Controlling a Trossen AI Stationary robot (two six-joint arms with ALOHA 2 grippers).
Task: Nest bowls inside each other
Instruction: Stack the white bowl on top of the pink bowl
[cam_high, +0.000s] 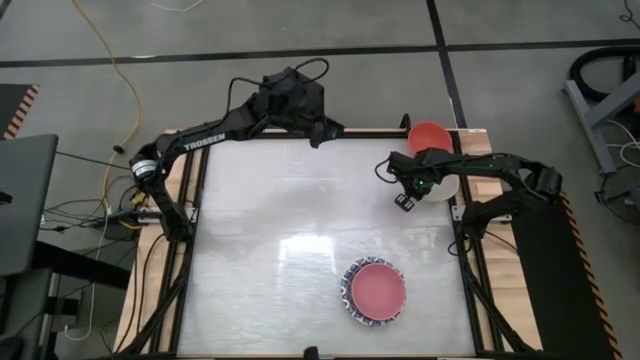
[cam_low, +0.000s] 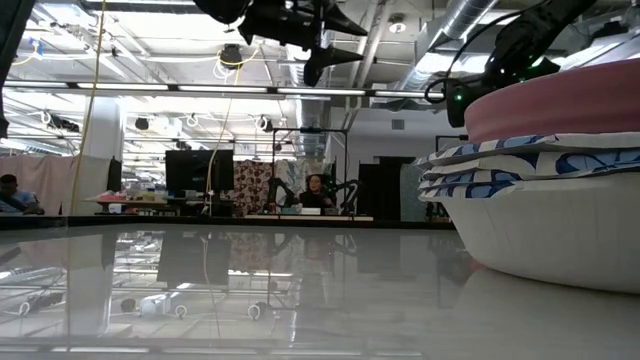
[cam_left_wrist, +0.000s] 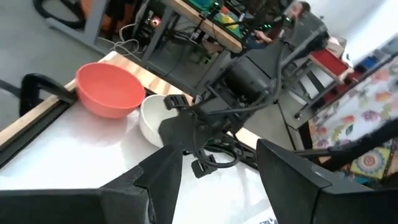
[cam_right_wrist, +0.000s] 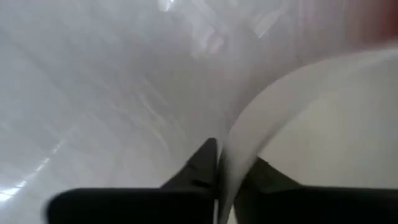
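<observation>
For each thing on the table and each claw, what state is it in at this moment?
Pink bowl: nested on top of the stack of blue-rimmed bowls, upright.
Red bowl: upright at the table's far edge, alone, empty.
Cream-white bowl: upright beside the red bowl, its rim pinched by the right claw.
Right claw: shut on the cream-white bowl's rim.
Left claw: open, raised, holding nothing.

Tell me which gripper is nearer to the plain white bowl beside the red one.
Right. The right gripper has its fingers closed on the rim of the white bowl. The left gripper hangs at the table's far edge, well apart from it.
</observation>
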